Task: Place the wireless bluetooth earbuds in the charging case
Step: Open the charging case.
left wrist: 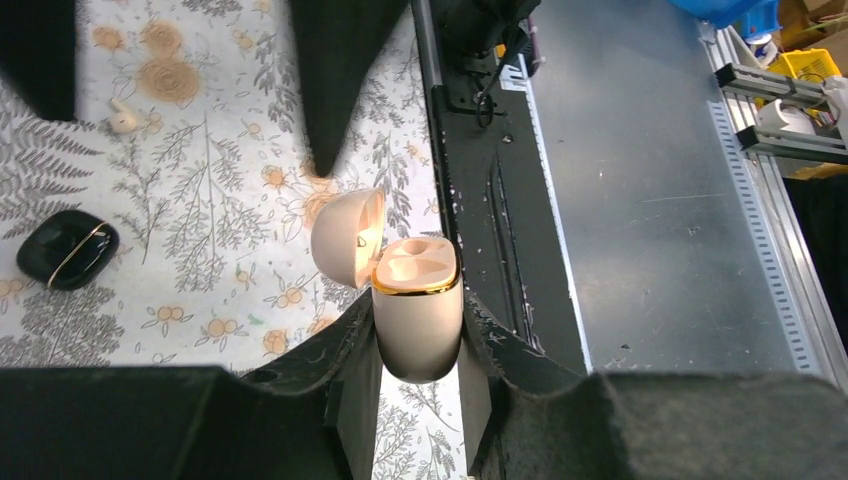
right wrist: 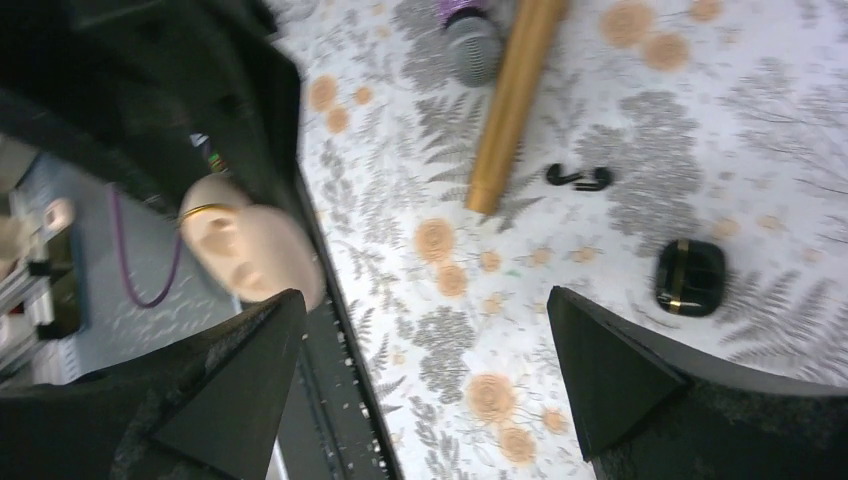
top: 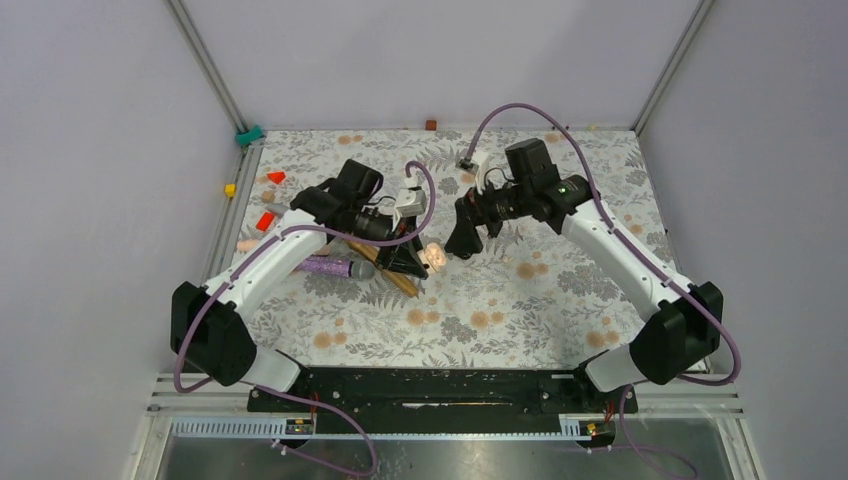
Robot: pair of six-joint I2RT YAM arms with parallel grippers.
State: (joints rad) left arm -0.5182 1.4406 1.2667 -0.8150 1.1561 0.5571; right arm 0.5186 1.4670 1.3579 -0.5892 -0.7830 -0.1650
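Clamping tight with the left gripper [left wrist: 417, 345] on a cream-pink case [left wrist: 415, 300]: body upright between the fingers, lid [left wrist: 345, 238] hinged open to one side, both wells bare. Held up off the table [top: 560, 300], not resting on it. The task's case.

Right gripper [right wrist: 422, 295]: slack, spread wide, gripping nothing. Hanging close beside the left one over the table's middle, tips angled down at the cloth.

Outward from the right gripper:
- black earbuds [right wrist: 578, 177] on the cloth, beyond the open gap and off toward one finger's side. Pair side by side, touching or nearly so, making one short line. Line roughly crosswise to the gold rod [right wrist: 515, 100], just beside that rod's end, not touching it.
- charging case [right wrist: 690, 277] near the earbuds but apart from them. Lying flat, gold seam closed as far as can be told.
- neither piece findable from overhead; likely hidden under the arms.

Judging the right arm the one to send: empty, and looking straight at both pieces. Left arm about as near, but occupied. Held case already has its lid open.

Room for moving:
- open cloth around earbuds and case, well in from the near-edge rail [left wrist: 490, 230].
- crowding on one side from the gold rod and microphone [right wrist: 470, 45], and from the left gripper with its load close alongside.
- stray cream earbud [left wrist: 123, 120] also on the cloth, apart from the black case.
- earbuds tiny and flat, likely easy to nudge away on approach.
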